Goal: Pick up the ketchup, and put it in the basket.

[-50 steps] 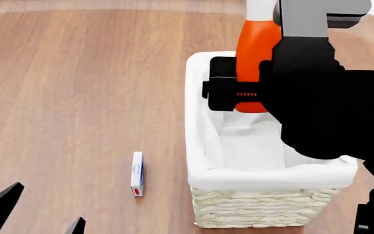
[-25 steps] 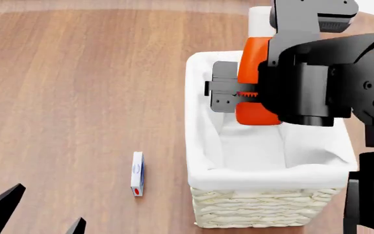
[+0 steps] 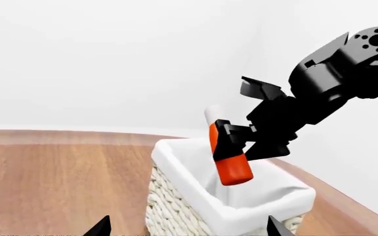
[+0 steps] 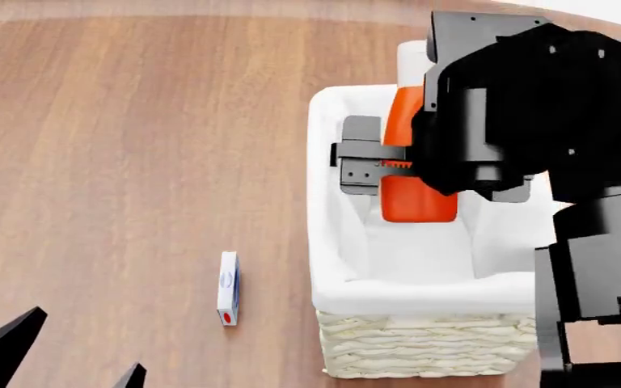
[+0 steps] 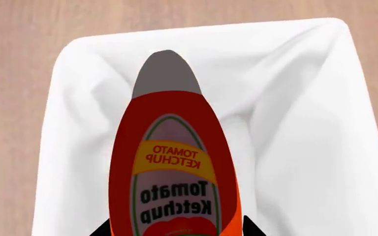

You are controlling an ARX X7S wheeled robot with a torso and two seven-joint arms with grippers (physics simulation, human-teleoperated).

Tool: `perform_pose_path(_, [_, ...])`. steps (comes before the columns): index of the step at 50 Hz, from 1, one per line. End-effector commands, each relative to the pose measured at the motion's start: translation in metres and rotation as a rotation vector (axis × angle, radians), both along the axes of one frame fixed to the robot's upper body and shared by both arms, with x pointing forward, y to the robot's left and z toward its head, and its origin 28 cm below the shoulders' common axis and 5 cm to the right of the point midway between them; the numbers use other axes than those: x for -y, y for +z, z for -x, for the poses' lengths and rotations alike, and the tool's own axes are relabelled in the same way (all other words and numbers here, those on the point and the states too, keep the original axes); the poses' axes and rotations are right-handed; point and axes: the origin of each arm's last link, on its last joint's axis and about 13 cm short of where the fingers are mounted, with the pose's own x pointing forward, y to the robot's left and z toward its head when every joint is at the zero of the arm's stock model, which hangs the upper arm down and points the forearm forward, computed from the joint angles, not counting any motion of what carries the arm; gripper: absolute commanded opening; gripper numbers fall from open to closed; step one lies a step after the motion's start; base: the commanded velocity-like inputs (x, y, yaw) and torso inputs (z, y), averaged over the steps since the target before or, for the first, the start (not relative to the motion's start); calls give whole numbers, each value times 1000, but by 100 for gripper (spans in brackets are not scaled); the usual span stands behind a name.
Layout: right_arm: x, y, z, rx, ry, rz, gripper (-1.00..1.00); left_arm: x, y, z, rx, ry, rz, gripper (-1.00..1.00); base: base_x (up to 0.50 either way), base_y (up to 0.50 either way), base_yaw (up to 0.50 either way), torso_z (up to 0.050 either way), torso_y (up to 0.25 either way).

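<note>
Right tool point(image 4: 381, 164) clamped on mid-body of orange-red plastic squeeze ketchup bottle point(image 4: 413, 190), tilted, hanging over cream woven wicker basket point(image 4: 429, 352) directly below tool. Likely light, smooth, slightly squashy; mid-body grip suits. Left tool point(image 3: 185, 228) spread, empty.

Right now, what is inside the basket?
Only the white cloth liner shows inside the basket. The ketchup hangs tilted over it in the right gripper. The bottle and arm hide part of the bottom.

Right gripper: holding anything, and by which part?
Yes. The right gripper holds the ketchup bottle across its mid-body, tilted above the basket. The left gripper holds nothing.
</note>
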Motion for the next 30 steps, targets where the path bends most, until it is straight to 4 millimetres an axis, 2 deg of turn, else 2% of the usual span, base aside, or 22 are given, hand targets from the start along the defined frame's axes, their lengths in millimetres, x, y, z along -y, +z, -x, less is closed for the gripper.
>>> perform_pose_path(1, [2,-6,-12,-14,-5,15,-100,-1,0,0,-4,2,1,100,0,0,0,0,0])
perform_pose_path(30, [6,-27,-21,-30,-25,28,-100,-1,-2,-1,-8,2,1,100,0,0,0,0,0])
